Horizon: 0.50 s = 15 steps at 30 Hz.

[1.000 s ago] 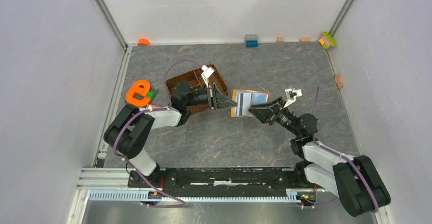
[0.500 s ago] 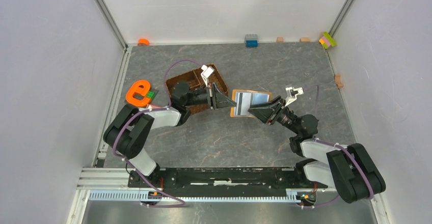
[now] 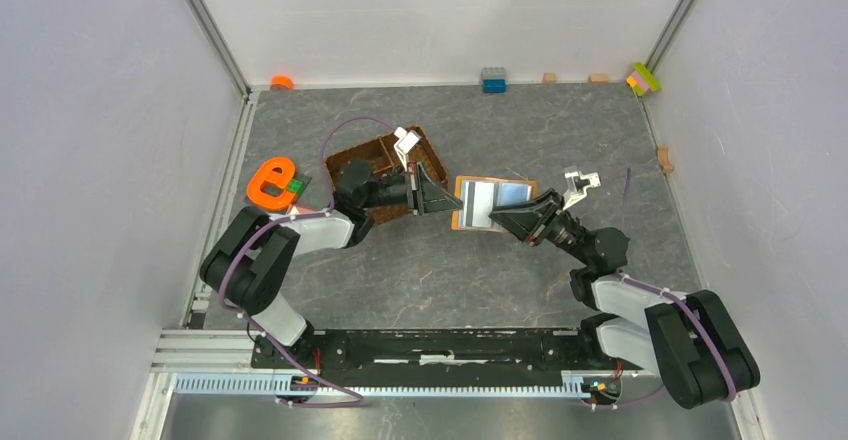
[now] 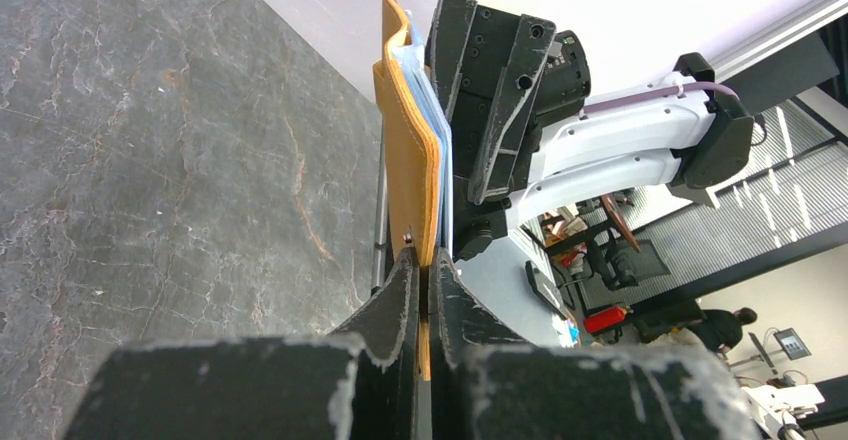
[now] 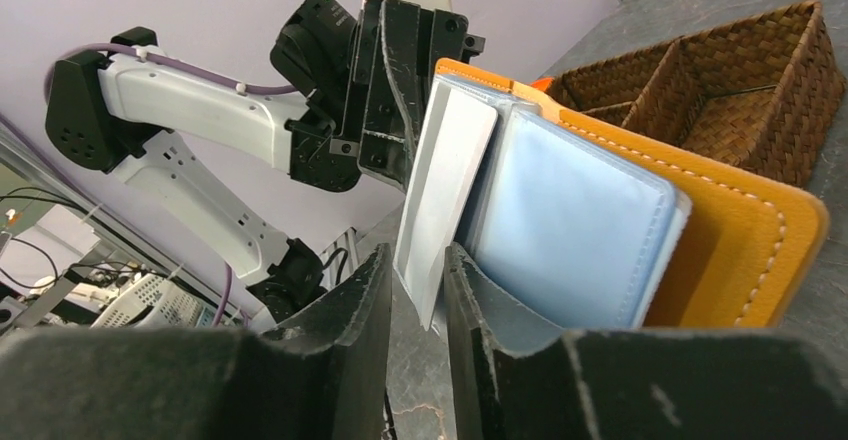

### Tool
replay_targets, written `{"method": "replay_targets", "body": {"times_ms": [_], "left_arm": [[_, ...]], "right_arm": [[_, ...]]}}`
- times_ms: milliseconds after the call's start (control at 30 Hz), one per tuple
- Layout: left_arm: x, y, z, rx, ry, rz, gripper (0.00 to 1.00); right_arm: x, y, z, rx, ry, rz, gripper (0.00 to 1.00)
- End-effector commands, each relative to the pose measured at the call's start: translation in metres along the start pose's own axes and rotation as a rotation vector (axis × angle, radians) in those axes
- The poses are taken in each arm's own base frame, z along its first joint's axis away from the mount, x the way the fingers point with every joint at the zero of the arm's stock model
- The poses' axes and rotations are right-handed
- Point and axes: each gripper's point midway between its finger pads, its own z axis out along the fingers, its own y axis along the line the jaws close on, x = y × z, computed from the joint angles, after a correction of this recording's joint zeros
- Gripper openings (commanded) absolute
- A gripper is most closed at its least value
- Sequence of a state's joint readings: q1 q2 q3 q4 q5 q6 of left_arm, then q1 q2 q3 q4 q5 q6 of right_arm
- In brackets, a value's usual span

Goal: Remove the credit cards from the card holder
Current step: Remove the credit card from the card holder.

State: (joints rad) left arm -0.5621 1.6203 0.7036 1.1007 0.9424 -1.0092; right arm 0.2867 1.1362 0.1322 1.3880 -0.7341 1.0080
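Observation:
The orange-tan card holder (image 3: 512,192) is held open above the table, its pale blue-grey lining facing my right wrist camera. My left gripper (image 3: 447,200) is shut on the holder's left edge (image 4: 410,160), the orange leather pinched between its jaws (image 4: 423,260). A pale grey-white credit card (image 5: 445,180) sticks out of a slot in the lining (image 5: 580,230). My right gripper (image 5: 418,260) straddles that card's lower corner, open, with a sliver of gap still showing beside the card. In the top view the right gripper (image 3: 497,218) sits at the holder's near edge.
A brown woven divided tray (image 3: 375,160) stands under the left arm's wrist, with an orange e-shaped toy (image 3: 270,182) to its left. Small toy bricks (image 3: 493,80) line the back wall, with more in the back right corner (image 3: 643,78). White walls enclose the table.
My right gripper's jaws have narrowed around the card's corner and the right arm has shifted slightly. The left gripper and the card holder have stayed put.

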Motion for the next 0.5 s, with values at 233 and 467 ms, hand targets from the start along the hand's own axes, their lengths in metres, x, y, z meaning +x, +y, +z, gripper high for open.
{"method": "replay_targets", "body": {"times_ms": [233,467], "left_arm": [[0.004,-0.012,0.010,0.021,0.033,0.095,0.02],[0.013,-0.013,0.020,-0.002,0.067,0.131,0.02]], "right_arm": [[-0.012,0.039,-0.002,-0.157,-0.036,-0.061,0.21],[-0.012,0.038,0.000,-0.164,-0.032,-0.043,0.21]]}}
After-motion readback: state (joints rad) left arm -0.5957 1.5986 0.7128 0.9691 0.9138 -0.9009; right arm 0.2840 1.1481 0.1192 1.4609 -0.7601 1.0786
